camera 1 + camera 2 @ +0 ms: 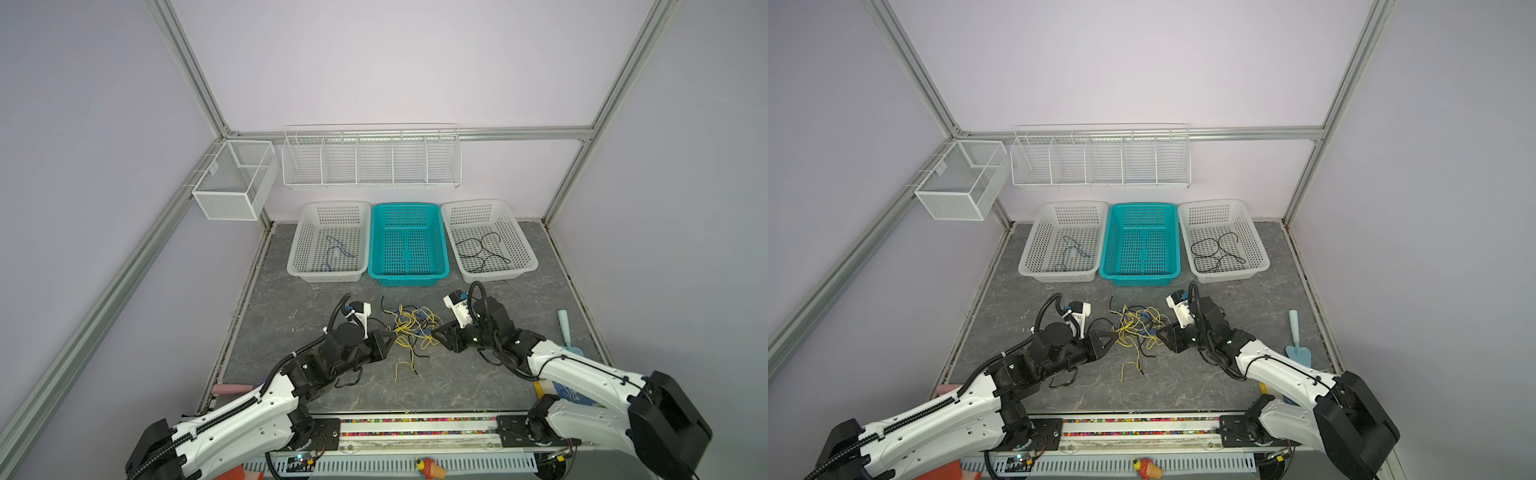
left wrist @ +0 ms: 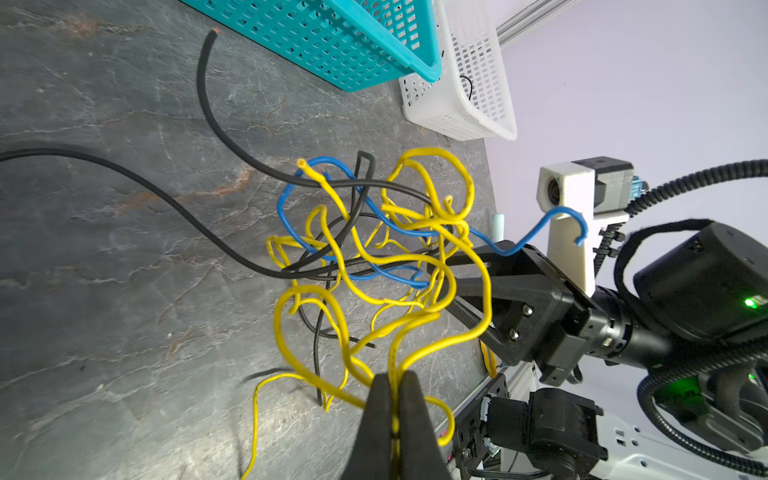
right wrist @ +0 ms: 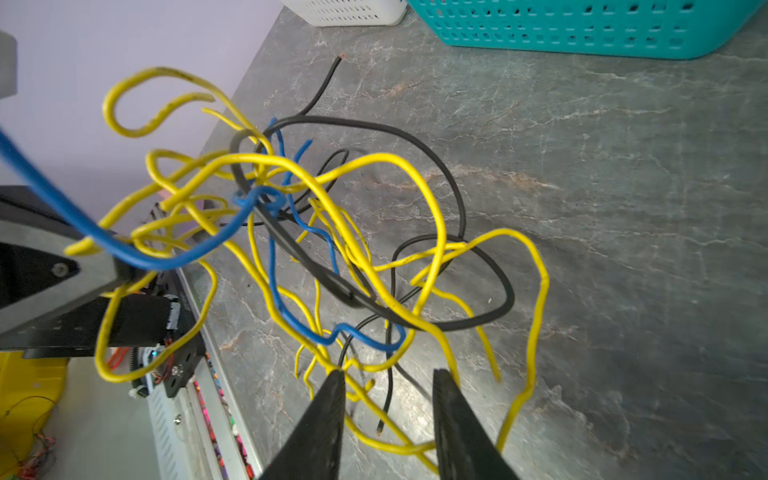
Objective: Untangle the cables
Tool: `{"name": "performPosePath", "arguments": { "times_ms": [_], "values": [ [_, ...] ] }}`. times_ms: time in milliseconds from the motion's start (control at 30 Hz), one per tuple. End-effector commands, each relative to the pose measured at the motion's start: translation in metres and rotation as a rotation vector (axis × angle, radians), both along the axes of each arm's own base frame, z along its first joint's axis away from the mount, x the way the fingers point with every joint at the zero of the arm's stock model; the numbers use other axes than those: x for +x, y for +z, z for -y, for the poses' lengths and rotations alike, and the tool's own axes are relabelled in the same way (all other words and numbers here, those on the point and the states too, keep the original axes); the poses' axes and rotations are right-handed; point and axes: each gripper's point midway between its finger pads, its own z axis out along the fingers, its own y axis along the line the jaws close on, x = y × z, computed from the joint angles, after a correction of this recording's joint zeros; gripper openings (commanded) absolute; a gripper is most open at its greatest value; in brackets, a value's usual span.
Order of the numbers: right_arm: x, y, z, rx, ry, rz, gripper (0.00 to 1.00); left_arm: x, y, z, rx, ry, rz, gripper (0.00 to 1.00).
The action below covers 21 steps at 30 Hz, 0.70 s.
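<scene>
Near the middle of the surface (image 1: 478, 374), the cables (image 1: 411, 328) form a tangle; left claw (image 2: 395, 399) is clamped on a yellow cable (image 2: 409, 357), right claw (image 3: 388, 374) apart around loose loops

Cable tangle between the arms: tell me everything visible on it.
The tangle is thin yellow, blue and black wires with glossy plastic-looking insulation, looped loosely through each other, mostly yellow. It sits on the grey table before the teal basket, loops standing off the surface. The left pincer is shut on a yellow strand; the right pincer stands open with yellow strands between its jaws. One black end shows a coppery tip.
</scene>
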Motion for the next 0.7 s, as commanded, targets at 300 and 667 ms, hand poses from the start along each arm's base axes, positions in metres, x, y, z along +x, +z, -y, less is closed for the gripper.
{"name": "performPosePath", "arguments": {
  "times_ms": [300, 667],
  "values": [
    [0.011, 0.010, 0.014, -0.025, -0.096, 0.117, 0.42, -0.003, 0.013, -0.022, -0.022, 0.061, 0.040, 0.00],
    [0.001, 0.002, -0.009, 0.003, 0.000, 0.073, 0.42, -0.006, 0.016, -0.019, -0.077, 0.048, 0.045, 0.00]
  ]
}}
